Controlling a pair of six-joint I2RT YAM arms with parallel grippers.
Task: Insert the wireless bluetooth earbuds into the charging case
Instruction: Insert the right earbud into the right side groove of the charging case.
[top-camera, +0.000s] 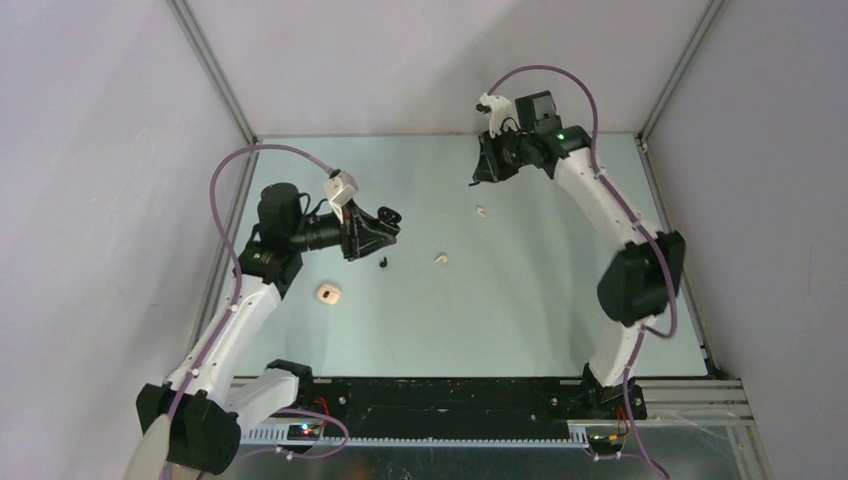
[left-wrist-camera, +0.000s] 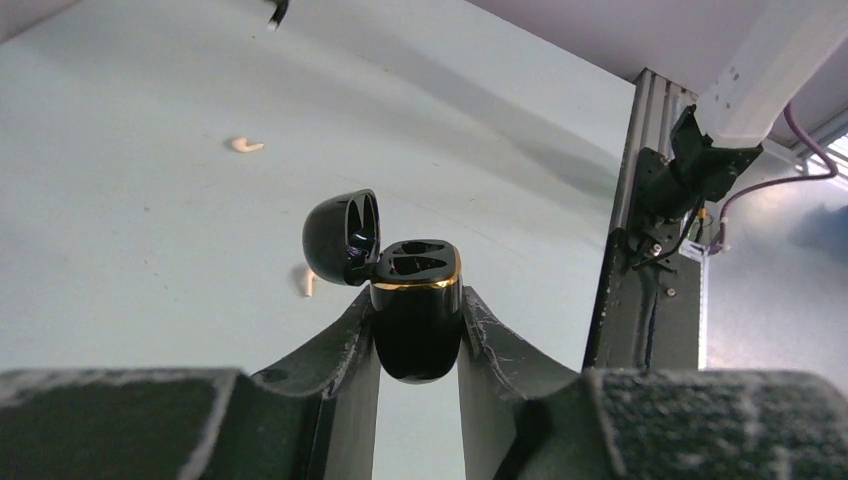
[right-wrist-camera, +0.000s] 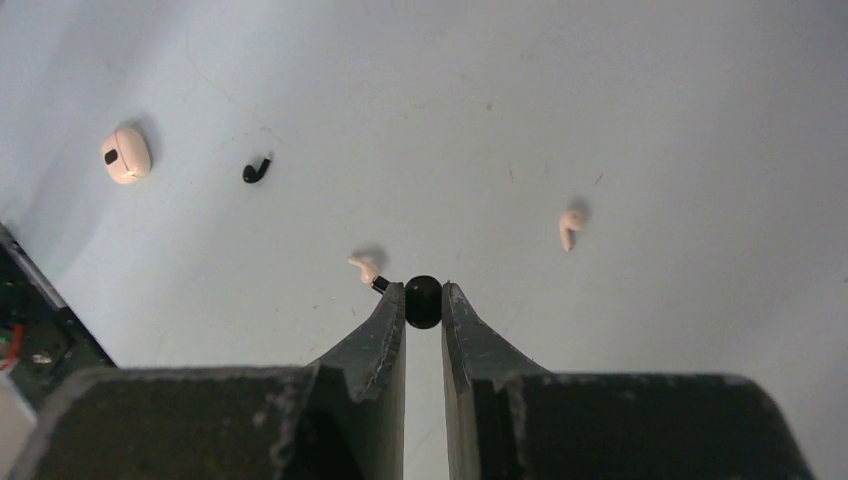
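My left gripper (top-camera: 383, 228) (left-wrist-camera: 418, 305) is shut on the black charging case (left-wrist-camera: 418, 320), held above the table with its lid (left-wrist-camera: 343, 238) open and both sockets showing. My right gripper (top-camera: 479, 177) (right-wrist-camera: 423, 302) is shut on a black earbud (right-wrist-camera: 423, 300), raised over the far middle of the table. A second black earbud (top-camera: 384, 264) (right-wrist-camera: 256, 170) lies on the table under the left gripper. Two beige earbuds (top-camera: 441, 258) (top-camera: 481, 211) lie mid-table; they also show in the right wrist view (right-wrist-camera: 365, 267) (right-wrist-camera: 570, 228).
A closed beige case (top-camera: 328, 293) (right-wrist-camera: 126, 156) lies on the table near the left arm. Grey walls and metal frame posts (left-wrist-camera: 625, 250) bound the table on three sides. The arm bases and a black rail (top-camera: 430, 400) run along the near edge.
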